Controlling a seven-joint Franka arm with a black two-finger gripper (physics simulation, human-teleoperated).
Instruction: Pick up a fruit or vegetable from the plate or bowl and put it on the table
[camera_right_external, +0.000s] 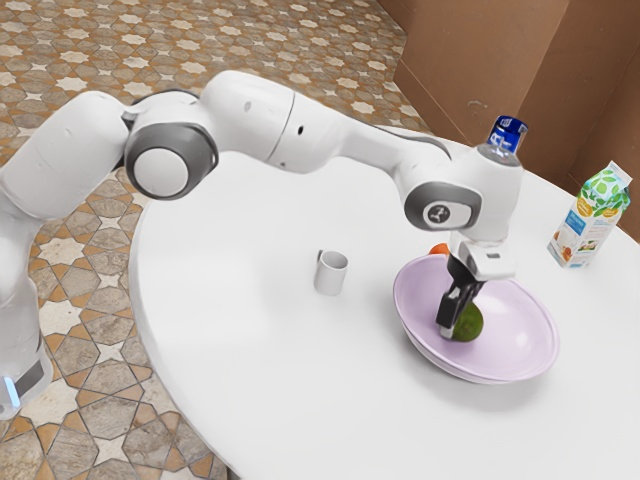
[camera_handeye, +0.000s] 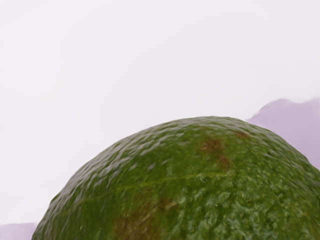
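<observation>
The end effector is lowered into the lilac bowl, right at the avocado. Whether it is spread or closed on the avocado cannot be told, as the view of it is partly blocked. The avocado is seen inside the bowl, toward the exterior view's left side of it, and is partly covered there by the end effector. In the wrist view, the avocado's rough green skin is shown close under the hand, marked with brown patches and crossed by a thin paler line. Beyond it, a pale surface and bits of lilac are seen.

The bowl is held up by the white round desk. By its far rim, something orange-red is partly hidden; it is behind the bowl, not inside it. A small grey mug is set upright on the desk, apart from the bowl, toward the exterior view's left. A carton is stood upright toward the exterior view's right. A blue drink can is mostly hidden behind the arm.
</observation>
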